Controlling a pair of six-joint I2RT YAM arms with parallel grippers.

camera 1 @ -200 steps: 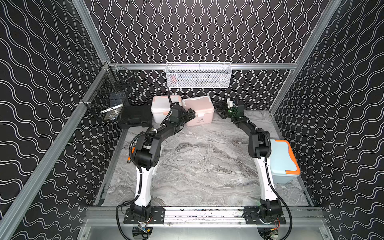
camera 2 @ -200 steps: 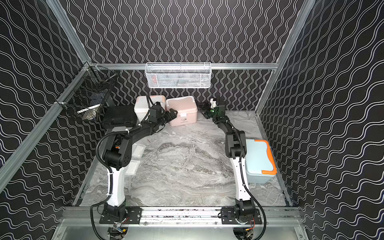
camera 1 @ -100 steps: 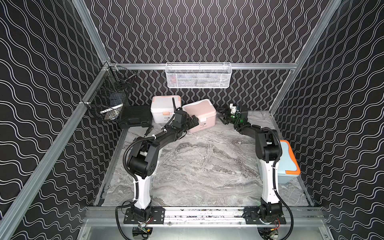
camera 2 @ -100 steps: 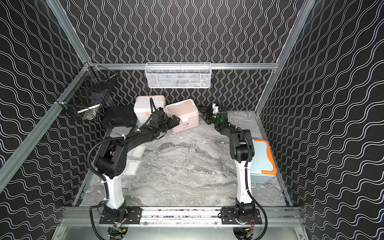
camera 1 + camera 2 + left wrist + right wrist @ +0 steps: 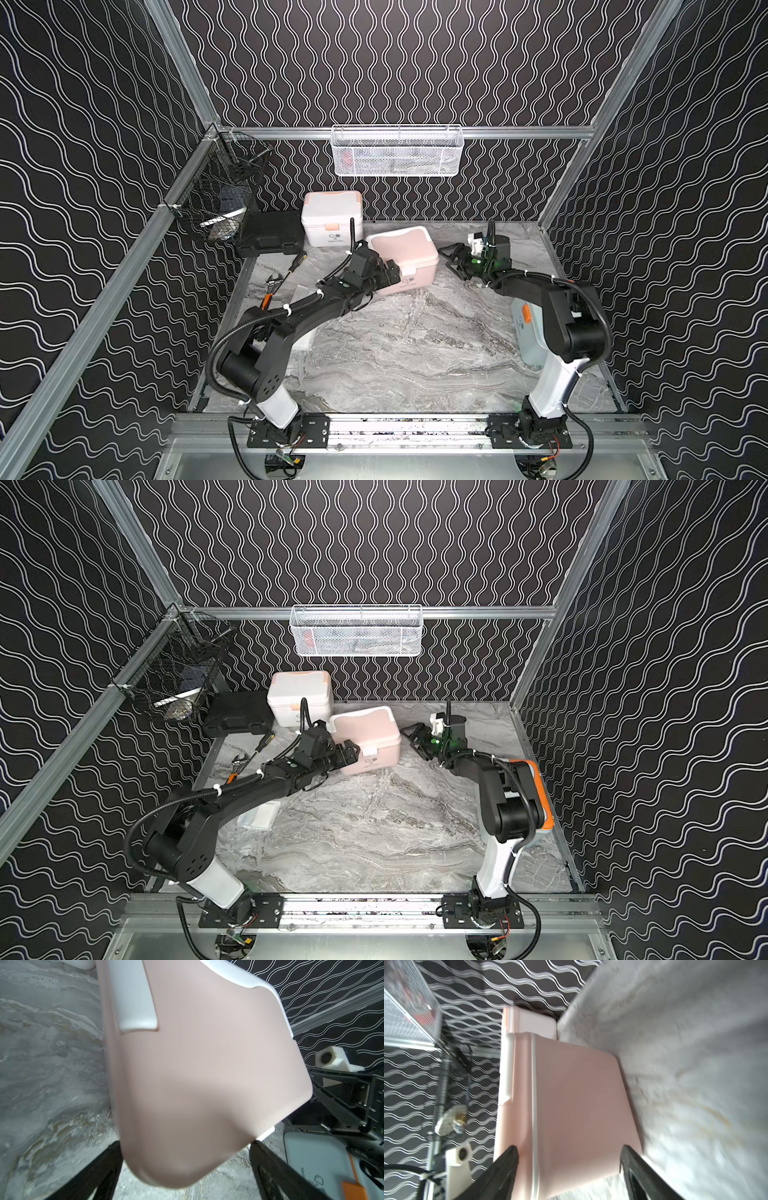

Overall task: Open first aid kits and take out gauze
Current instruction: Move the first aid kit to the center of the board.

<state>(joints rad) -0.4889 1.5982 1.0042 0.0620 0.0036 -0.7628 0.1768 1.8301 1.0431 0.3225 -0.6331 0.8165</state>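
Blue kit lies near the front on the right, beside the right arm. Farther back, the left gripper has its fingers spread wide, hugging a corner of the pink kit on the table. Right gripper sits just beside that kit, fingers wide, pressing against its side. White kit stands at the back wall.
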